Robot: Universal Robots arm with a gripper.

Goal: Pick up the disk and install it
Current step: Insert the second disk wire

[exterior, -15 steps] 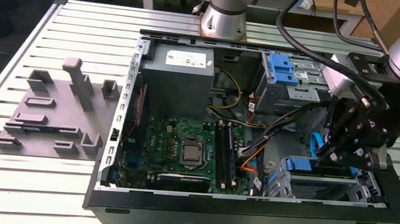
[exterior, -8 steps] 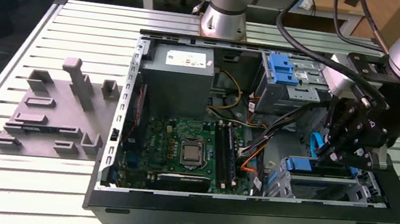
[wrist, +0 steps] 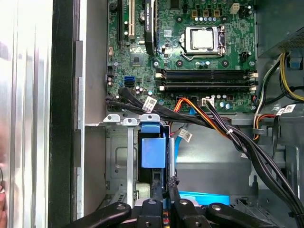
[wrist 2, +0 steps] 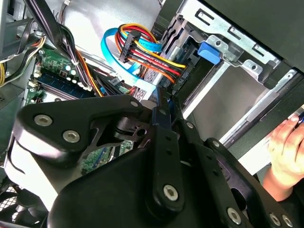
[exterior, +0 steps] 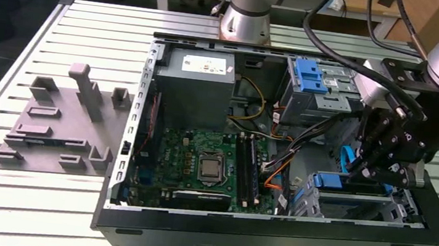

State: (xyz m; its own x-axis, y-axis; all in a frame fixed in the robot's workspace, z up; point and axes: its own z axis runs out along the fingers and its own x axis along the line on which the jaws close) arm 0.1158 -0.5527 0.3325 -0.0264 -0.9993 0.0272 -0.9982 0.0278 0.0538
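Hovering low over the drive cage, your hand [exterior: 385, 173] is sitting inside the open computer case [exterior: 190, 231], fingers drawn nearly together around something thin and dark; whether that's the disk [wrist: 153, 149] itself, you can't tell. In the first wrist view, its blue carrier is lying straight ahead of the fingertips, long axis running away from them, already seated in the bay.

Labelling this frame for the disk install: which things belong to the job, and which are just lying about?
Job: disk in its blue carrier; drive bay around it; gripper at the bay.
Lying about: power supply; motherboard; grey fixture on the table; a person's hand.
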